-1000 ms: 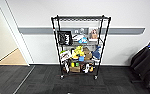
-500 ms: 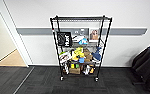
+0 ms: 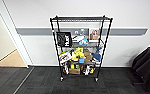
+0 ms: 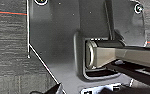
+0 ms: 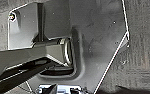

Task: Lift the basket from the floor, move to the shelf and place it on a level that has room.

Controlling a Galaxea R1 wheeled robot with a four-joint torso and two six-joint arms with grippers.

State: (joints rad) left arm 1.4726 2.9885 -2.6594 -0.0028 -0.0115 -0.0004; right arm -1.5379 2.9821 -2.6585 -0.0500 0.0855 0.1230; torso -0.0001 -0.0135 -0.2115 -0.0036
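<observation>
The shelf (image 3: 81, 50), a tall black wire rack on small wheels, stands against the white wall straight ahead of me in the head view. Its top level (image 3: 81, 18) is a bare wire grid. The tiers below it are crowded with boxes, bags and small coloured items. Dark grey carpet floor (image 3: 41, 85) stretches between me and the rack. The same carpet floor (image 4: 8, 50) lies beneath the left wrist, and more carpet floor (image 5: 141, 62) lies beneath the right wrist. The basket is hidden.
An open doorway with light tan wooden flooring (image 3: 13, 61) is at the left. A table draped in dark cloth (image 3: 147, 67) stands at the right edge. A grey rail (image 3: 131, 31) runs along the wall behind the rack.
The rack sits very slightly larger and lower in the head view, so the camera has crept toward it. Nothing on the rack has moved.
</observation>
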